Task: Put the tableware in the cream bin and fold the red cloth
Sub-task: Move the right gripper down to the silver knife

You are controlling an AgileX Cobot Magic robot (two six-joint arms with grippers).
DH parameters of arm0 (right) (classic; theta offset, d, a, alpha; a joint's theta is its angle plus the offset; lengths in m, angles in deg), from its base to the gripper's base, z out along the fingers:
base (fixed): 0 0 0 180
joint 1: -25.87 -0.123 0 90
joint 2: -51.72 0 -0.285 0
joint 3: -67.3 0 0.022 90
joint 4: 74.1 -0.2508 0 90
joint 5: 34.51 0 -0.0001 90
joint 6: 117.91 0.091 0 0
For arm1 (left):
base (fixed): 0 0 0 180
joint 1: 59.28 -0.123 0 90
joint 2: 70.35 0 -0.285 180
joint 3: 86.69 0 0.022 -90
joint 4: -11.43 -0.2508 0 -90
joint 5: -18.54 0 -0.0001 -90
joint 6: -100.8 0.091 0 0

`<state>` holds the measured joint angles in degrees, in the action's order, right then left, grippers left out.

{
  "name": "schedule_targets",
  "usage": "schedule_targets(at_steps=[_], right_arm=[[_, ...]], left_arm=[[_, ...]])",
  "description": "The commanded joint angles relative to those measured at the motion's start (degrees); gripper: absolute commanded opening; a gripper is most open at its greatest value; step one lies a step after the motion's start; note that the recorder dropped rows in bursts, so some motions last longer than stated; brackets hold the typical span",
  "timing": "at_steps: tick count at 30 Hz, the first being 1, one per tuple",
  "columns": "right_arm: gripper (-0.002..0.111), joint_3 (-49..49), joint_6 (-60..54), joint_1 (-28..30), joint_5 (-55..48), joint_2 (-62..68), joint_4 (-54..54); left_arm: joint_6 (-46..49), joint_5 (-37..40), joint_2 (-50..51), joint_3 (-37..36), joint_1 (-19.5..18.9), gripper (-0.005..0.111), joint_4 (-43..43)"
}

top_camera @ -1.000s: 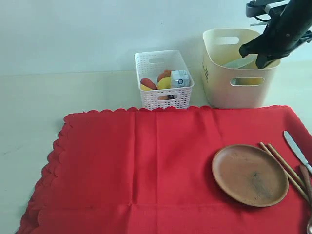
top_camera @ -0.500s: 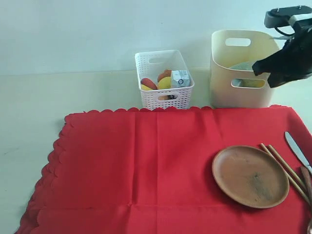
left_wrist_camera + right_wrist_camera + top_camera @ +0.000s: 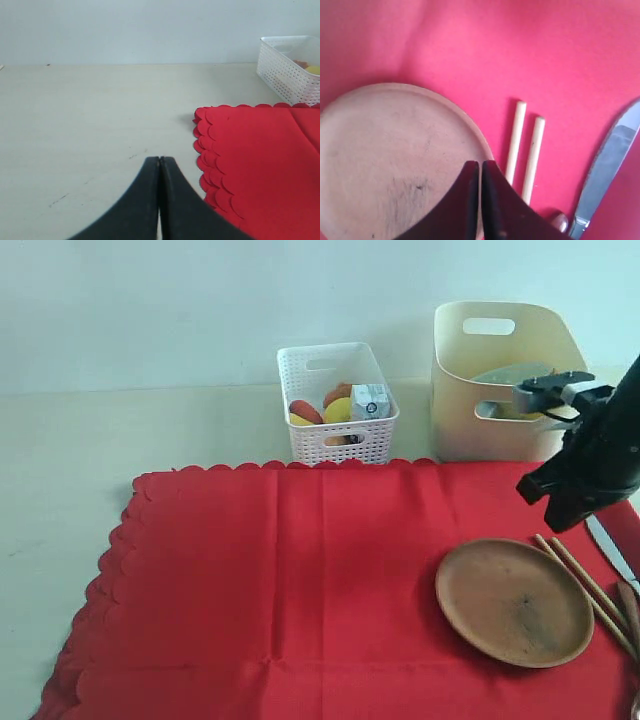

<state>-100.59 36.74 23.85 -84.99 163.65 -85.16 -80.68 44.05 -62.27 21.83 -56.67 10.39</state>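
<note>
The red cloth (image 3: 300, 580) lies spread flat on the table. On its right part rest the brown plate (image 3: 513, 602), two chopsticks (image 3: 585, 585), the knife (image 3: 610, 545) and the spoon (image 3: 630, 605). A pale green bowl (image 3: 510, 373) sits tilted inside the cream bin (image 3: 500, 430) behind the cloth. My right gripper (image 3: 553, 510) hovers shut and empty above the plate's far right rim; its view shows the right gripper (image 3: 480, 163) over the plate (image 3: 385, 160), beside the chopsticks (image 3: 525, 150), knife (image 3: 607, 160) and spoon (image 3: 557, 220). My left gripper (image 3: 159, 159) is shut over bare table beside the cloth's scalloped edge (image 3: 260, 160).
A white lattice basket (image 3: 337, 440) with fruit and a small carton (image 3: 369, 401) stands left of the bin, just behind the cloth; the left wrist view shows the basket (image 3: 290, 67) too. A wall runs behind the table. Bare tabletop (image 3: 70, 470) lies left of the cloth.
My right arm left the cream bin and came down and forward to above the plate and chopsticks. The bin shifted slightly right and now stands straight.
</note>
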Motion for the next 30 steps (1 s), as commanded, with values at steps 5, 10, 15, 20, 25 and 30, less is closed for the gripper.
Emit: schedule_targets(at_steps=[5,10,15,20,25,30], right_arm=[[0.006,0.16,16.57,0.04,-1.11,0.65,8.82],[0.005,0.16,21.72,0.04,-1.86,0.54,17.91],[0.005,2.16,27.48,1.38,-1.27,0.54,25.39],[0.005,4.14,28.56,6.24,1.12,0.46,22.19],[0.005,4.14,28.31,7.15,1.12,0.01,20.70],[0.007,4.14,28.31,7.15,1.33,-0.12,20.37]], left_arm=[[0.03,-0.68,-0.30,-0.14,-0.08,0.000,0.25],[0.03,-0.68,-0.30,-0.14,-0.08,0.000,0.25],[0.03,-0.68,-0.30,-0.14,-0.08,0.000,0.25],[0.03,-0.68,-0.30,-0.14,-0.08,0.000,0.25],[0.03,-0.68,-0.30,-0.14,-0.08,0.000,0.25],[0.03,-0.68,-0.30,-0.14,-0.08,0.000,0.25]])
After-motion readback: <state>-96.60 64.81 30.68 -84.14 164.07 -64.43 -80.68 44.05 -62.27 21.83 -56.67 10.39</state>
